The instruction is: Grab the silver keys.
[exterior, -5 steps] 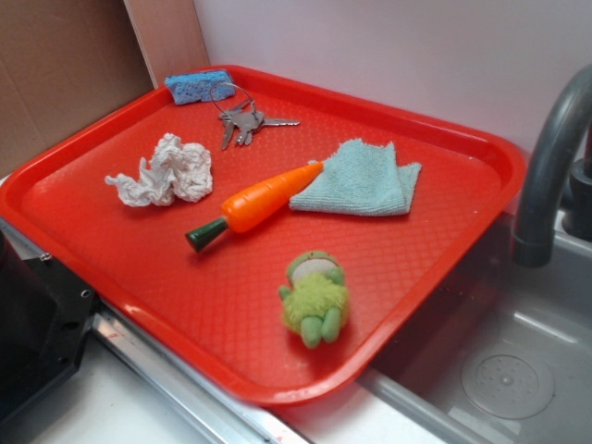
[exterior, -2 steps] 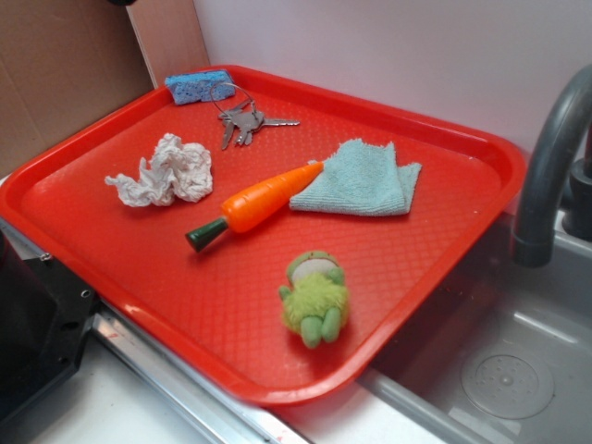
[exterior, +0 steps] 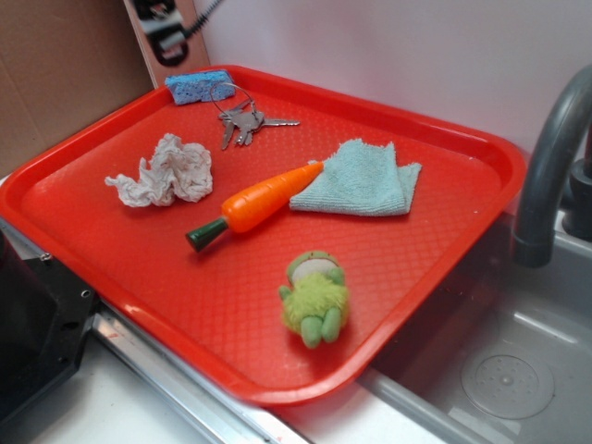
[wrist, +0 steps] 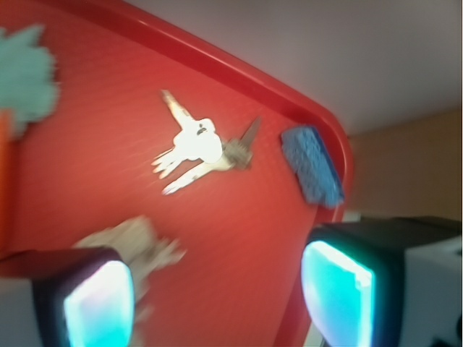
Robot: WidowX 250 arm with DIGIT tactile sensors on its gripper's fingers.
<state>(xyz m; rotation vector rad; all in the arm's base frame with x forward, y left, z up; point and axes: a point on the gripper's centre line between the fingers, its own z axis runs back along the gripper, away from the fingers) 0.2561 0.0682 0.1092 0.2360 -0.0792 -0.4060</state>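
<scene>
The silver keys (exterior: 244, 120) lie flat on their wire ring near the back left of the red tray (exterior: 425, 268), just right of a blue sponge (exterior: 198, 86). In the wrist view the silver keys (wrist: 197, 148) sit ahead of the open gripper (wrist: 217, 300), well beyond its two pale blue pads (wrist: 336, 293), with the crumpled white paper partly between the left pad and the keys. In the exterior view just the gripper's tip (exterior: 165, 30) shows at the top edge, above and left of the sponge, high over the tray.
On the tray also lie a crumpled white paper (exterior: 165, 171), a toy carrot (exterior: 257, 203), a folded light blue cloth (exterior: 361, 178) and a green plush frog (exterior: 314, 296). A grey faucet (exterior: 550, 157) and sink (exterior: 504, 370) stand to the right. Cardboard (exterior: 65, 65) rises at back left.
The gripper has come into the exterior view at the top left, above the sponge; one second ago it was not visible. Nothing on the tray has moved.
</scene>
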